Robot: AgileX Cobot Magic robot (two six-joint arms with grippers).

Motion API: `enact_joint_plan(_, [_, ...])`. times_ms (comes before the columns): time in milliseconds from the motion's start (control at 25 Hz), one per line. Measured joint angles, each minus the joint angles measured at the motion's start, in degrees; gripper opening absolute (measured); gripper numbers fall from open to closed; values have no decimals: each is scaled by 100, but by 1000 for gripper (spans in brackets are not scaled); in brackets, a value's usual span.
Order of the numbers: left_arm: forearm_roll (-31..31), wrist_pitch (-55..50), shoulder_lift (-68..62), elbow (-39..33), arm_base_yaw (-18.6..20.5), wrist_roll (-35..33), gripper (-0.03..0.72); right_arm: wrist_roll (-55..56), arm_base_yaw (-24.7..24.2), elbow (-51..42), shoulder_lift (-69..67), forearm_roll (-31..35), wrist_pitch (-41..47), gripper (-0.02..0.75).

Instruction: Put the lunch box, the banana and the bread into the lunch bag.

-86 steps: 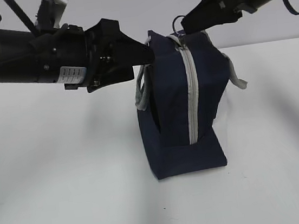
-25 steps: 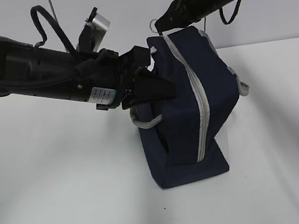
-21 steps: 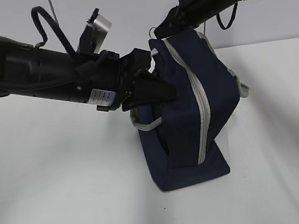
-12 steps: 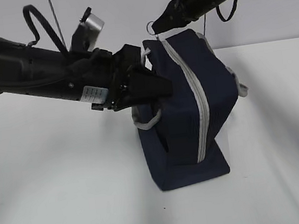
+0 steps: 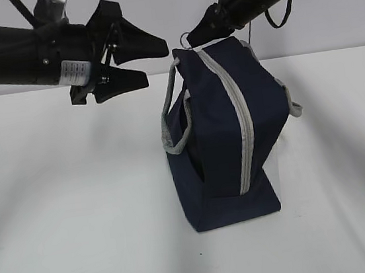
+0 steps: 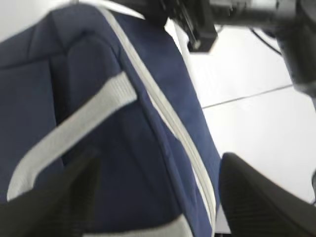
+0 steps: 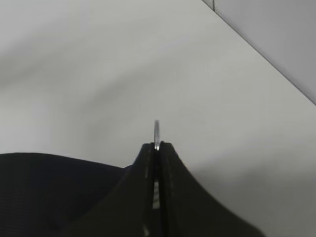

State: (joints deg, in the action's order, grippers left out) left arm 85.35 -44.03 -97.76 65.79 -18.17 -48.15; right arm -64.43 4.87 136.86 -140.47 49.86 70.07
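The navy lunch bag [image 5: 219, 138] stands on one end on the white table, its grey zipper [image 5: 241, 116] running closed over the top. My right gripper [image 5: 198, 36] is shut on the zipper's ring pull [image 5: 186, 39] at the bag's upper left corner; in the right wrist view the ring pull [image 7: 156, 131] pokes out between the closed jaws of the right gripper [image 7: 156, 146]. My left gripper [image 5: 155, 63] hangs open up and left of the bag, holding nothing. In the left wrist view, the lunch bag [image 6: 74, 113] and its grey strap [image 6: 74, 128] fill the frame behind the left gripper [image 6: 160, 163]. The lunch box, banana and bread are out of view.
A grey strap handle [image 5: 172, 121] hangs loose on the bag's left side and another handle [image 5: 292, 103] sticks out on the right. The right arm [image 6: 237, 15] crosses the top of the left wrist view. White tabletop [image 5: 80, 222] surrounds the bag.
My left gripper has opened, let go of the bag's left side and lifted up and to the left. The strap handle now hangs free. The right gripper still holds the ring pull.
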Motion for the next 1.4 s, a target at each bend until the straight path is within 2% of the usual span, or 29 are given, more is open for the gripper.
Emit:
enact_joint_plan(480, [-338,494,-1476,1837,-51,808,473,86,0,0,0,-27,0,-16])
enact_joint_plan(760, [-746,522,-2152,2663,-322,1181,453,90,0,0,0,-41,0,-16])
enact_joint_plan(840, [-785,576,-2219,2702,-356,1187,379,100,0,0,0,-110,0,-16])
enact_joint_plan(920, [-876,637,-2225,2702,-356,1188,249,99,0,0,0,-146,0,-16])
enact_joint_plan(1000, [-909,649,-2225,2722,-356,1127,85,99,0,0,0,-169,0,-16])
enact_joint_plan(1040, [-934,649,-2225,2725,-356,1063,46,99,0,0,0,-169,0,-16])
enact_joint_plan(1120, [-935,592,-2225,2730,-356,952,14,99,0,0,0,-206,0,-16])
enact_joint_plan(1400, [-985,239,-2050,2730,-356,703,8,99,0,9,0,-448,-44,-16])
